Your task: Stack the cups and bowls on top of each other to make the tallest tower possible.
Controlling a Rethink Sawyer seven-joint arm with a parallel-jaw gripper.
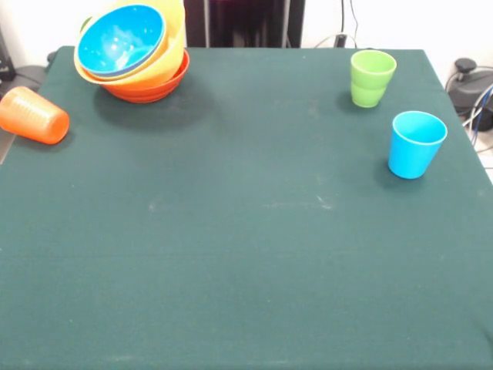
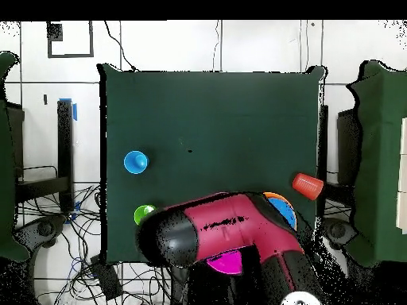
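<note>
Our gripper is nowhere to be seen in the front view; the orange cup [image 1: 34, 115] lies on its side, mouth towards the stacked bowls [image 1: 132, 51] nearby.

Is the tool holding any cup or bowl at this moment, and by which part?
It cannot be told: neither view shows the tool. The arm is reaching out over the table. All three cups stand or lie free on the table.

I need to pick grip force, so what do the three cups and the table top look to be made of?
The orange cup, lying on its side, the green cup and the blue cup look like glossy moulded plastic: even colour, soft highlights, thin smooth rims; the orange one seems faintly ribbed. The table appears covered in dark green matte cloth, probably felt: no shine, with pale scuffs.
</note>
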